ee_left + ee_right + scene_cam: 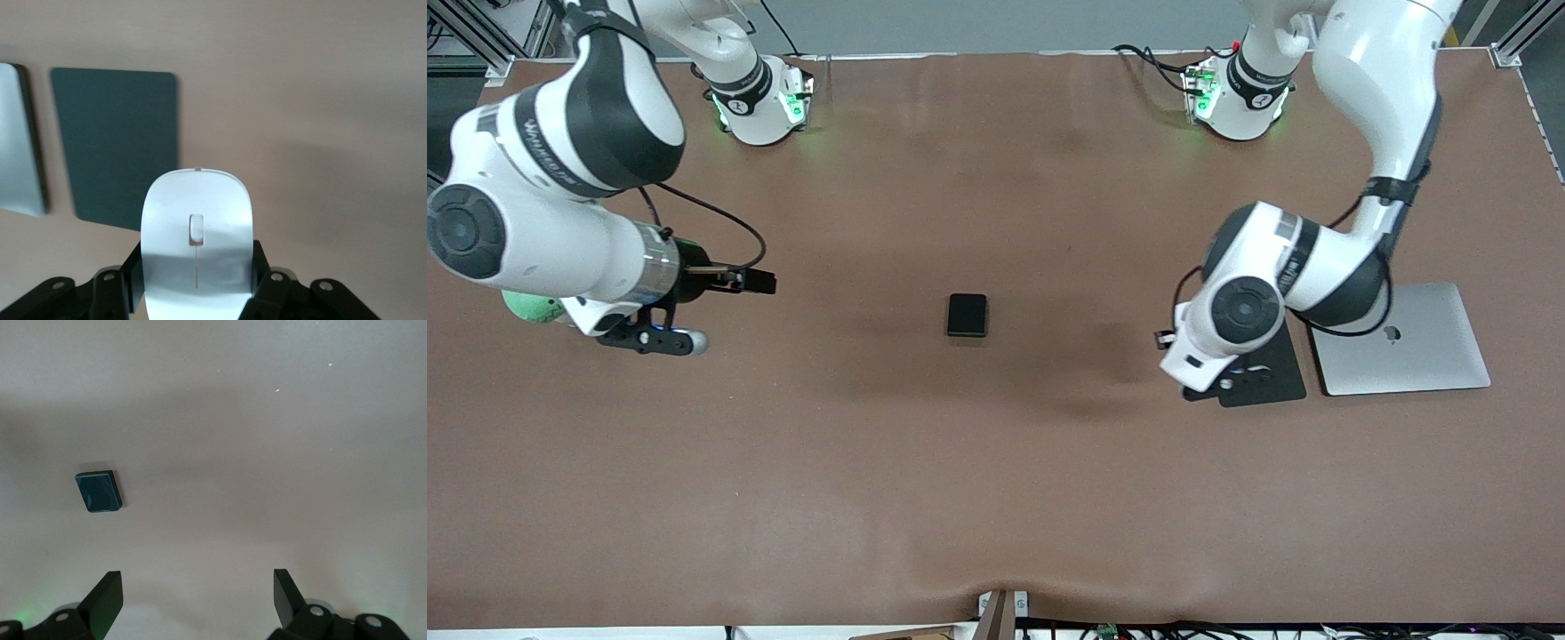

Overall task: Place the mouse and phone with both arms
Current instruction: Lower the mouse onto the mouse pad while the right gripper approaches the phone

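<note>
From the front, the phone (pixel 967 315) lies flat mid-table on the brown table (pixel 996 498); the left gripper (pixel 1214 378) hangs over the black mouse pad (pixel 1272 373), just beside the closed silver laptop (pixel 1405 342); the right gripper (pixel 751 281) hovers at the right arm's end of the table, off to the side of a green object (pixel 529 307).

In the left wrist view, the left gripper (pixel 197 293) clamps the mouse (pixel 197 233) between its fingers, up off the table; the mouse pad (pixel 117 150) and laptop (pixel 19 143) lie below.

In the right wrist view, the right gripper (pixel 199 597) spreads wide, holding nothing; the phone (pixel 99 491) lies well apart from it.
</note>
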{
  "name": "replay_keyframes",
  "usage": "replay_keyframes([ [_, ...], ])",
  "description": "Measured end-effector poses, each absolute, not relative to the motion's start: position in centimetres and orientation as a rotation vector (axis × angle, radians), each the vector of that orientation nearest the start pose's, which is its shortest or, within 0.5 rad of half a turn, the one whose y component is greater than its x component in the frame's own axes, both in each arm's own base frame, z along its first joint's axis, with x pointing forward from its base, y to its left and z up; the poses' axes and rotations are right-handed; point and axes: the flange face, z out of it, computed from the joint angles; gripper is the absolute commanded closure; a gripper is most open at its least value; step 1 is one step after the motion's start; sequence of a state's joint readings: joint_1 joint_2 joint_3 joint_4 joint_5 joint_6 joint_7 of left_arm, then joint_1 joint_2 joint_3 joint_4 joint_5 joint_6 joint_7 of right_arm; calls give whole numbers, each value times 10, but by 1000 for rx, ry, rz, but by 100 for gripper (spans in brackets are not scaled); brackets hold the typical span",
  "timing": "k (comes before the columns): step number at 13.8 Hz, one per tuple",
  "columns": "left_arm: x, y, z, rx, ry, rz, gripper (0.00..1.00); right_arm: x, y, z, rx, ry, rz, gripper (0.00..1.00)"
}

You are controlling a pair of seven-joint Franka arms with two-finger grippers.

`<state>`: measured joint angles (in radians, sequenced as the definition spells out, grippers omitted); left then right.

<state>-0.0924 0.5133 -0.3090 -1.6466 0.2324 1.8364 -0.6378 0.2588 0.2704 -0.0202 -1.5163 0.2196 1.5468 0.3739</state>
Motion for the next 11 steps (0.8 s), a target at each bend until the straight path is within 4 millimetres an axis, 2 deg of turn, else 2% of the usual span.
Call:
replay_keyframes([
  [2,611,-173,289,-2922,-218,357,100,589,195,484,-2977,235,423,0],
  [6,609,-111,257,-2969,-157,315,100,580,252,459,-2996,206,408,0],
  [8,602,-91,236,-2984,-155,269,100,572,282,444,-3008,176,412,0],
  [11,587,-77,209,-3004,-163,249,100,567,308,428,-3018,175,407,0],
])
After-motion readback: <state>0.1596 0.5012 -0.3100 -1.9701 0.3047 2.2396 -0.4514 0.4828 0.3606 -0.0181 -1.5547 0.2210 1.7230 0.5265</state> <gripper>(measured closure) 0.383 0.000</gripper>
